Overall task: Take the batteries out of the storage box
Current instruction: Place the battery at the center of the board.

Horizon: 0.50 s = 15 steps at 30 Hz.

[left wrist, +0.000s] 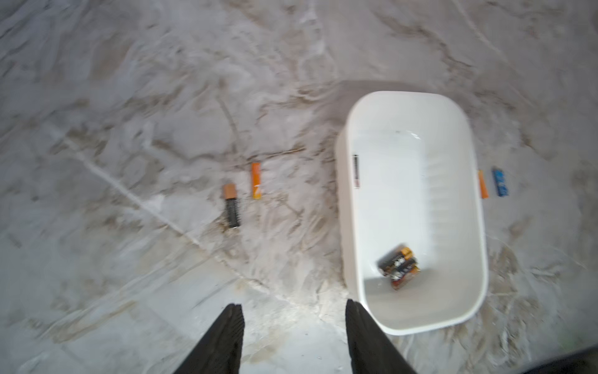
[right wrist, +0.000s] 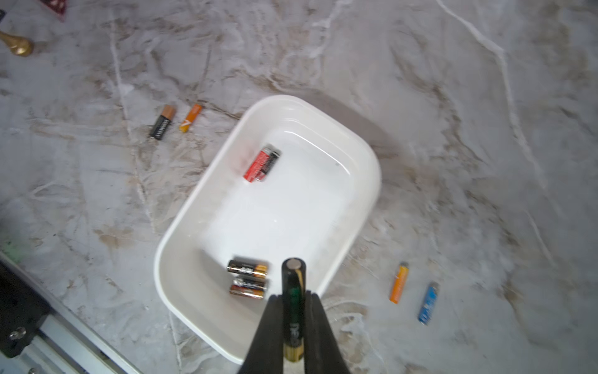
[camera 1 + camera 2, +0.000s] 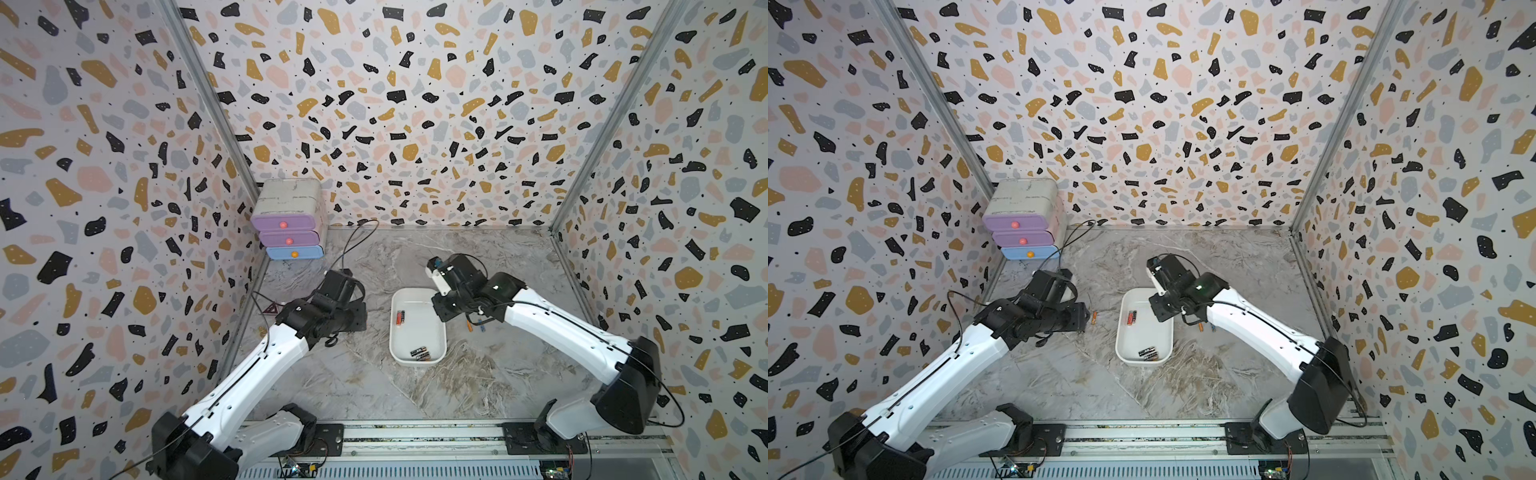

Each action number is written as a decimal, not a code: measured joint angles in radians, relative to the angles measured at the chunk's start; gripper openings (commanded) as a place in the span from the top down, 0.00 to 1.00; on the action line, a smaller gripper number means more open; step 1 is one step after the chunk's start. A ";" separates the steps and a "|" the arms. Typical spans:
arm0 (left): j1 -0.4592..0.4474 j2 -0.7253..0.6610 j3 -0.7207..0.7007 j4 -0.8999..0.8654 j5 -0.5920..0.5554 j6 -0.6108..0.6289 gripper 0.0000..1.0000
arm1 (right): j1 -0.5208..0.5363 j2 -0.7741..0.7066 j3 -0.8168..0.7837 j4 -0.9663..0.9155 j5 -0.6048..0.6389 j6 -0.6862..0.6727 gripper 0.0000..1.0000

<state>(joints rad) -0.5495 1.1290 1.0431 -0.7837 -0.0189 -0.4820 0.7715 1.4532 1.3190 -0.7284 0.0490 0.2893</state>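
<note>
The white storage box (image 3: 419, 332) (image 3: 1144, 332) sits mid-table. Inside it lie a red battery (image 2: 261, 163) against one wall and three black, copper-ended batteries (image 2: 248, 278) (image 1: 399, 267) in a cluster at the near end. My right gripper (image 2: 293, 296) hangs above the box's rim, shut on a black and green battery (image 2: 293, 275) that sticks out past the fingertips. My left gripper (image 1: 293, 305) is open and empty above bare table, beside the box (image 1: 479, 226). A copper-topped battery (image 1: 232, 207) and an orange one (image 1: 256, 180) lie left of the box. An orange battery (image 2: 399, 282) and a blue one (image 2: 428, 302) lie right of it.
A white drawer unit (image 3: 289, 224) with purple and blue drawers stands in the far left corner. A small red triangle (image 3: 271, 308) and a brass piece (image 2: 17, 45) lie by the left wall. The arms' mounting rail (image 3: 415, 436) runs along the front edge.
</note>
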 measured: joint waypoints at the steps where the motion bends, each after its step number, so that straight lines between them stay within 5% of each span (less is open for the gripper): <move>1: -0.045 0.029 0.033 0.004 0.003 0.000 0.46 | -0.042 -0.032 -0.039 -0.005 0.000 -0.001 1.00; 6: -0.182 0.159 0.100 0.053 0.019 -0.007 0.46 | -0.246 -0.055 -0.204 -0.026 0.002 -0.028 1.00; 15: -0.199 0.247 0.097 0.081 0.035 -0.016 0.46 | -0.426 0.123 -0.261 -0.007 0.024 -0.105 1.00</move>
<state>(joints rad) -0.7483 1.3758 1.1397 -0.7025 0.0158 -0.4980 0.3458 1.5761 1.0576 -0.7357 0.0727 0.1848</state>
